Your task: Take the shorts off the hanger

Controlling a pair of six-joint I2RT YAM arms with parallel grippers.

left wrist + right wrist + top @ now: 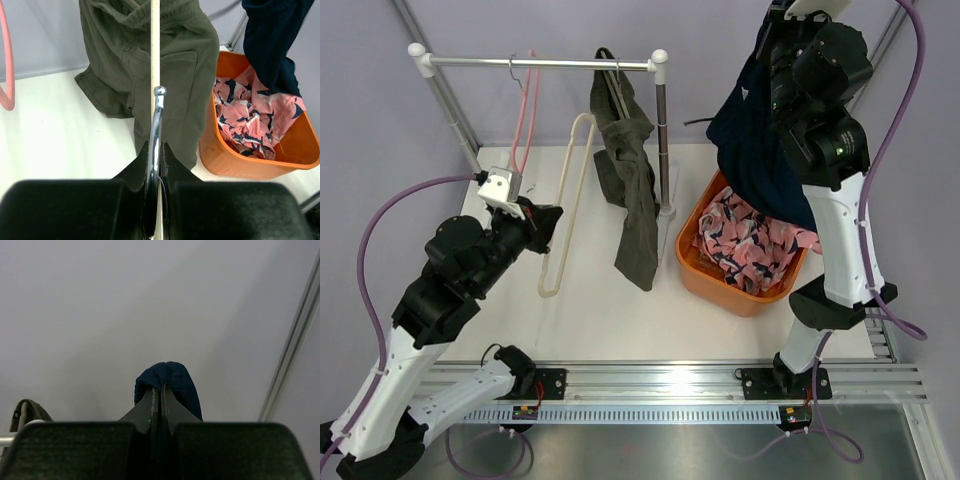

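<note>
Now, right gripper (159, 388) pinches navy shorts (760, 150), hanging lengthwise directly above basket (701, 277); left gripper (155, 148) pressed on hanger hook (157, 112).

Right wrist view: you get only a small fold of the navy shorts (170, 377) above the right gripper (156, 392). The rest is hidden behind the gripper body.

Top view: that gripper is lost at the upper edge. The navy shorts cover the far rim of the bin (705, 278) and part of the pink shorts (750, 248). You can read the left gripper (556, 216) fingertips against the cream hanger (570, 190).

Left wrist view: the olive shorts (170, 55) run off the top and the pink hanger (6, 75) off the left. The lower end of the chrome piece (157, 115) is buried between the fingers (132, 172).
</note>
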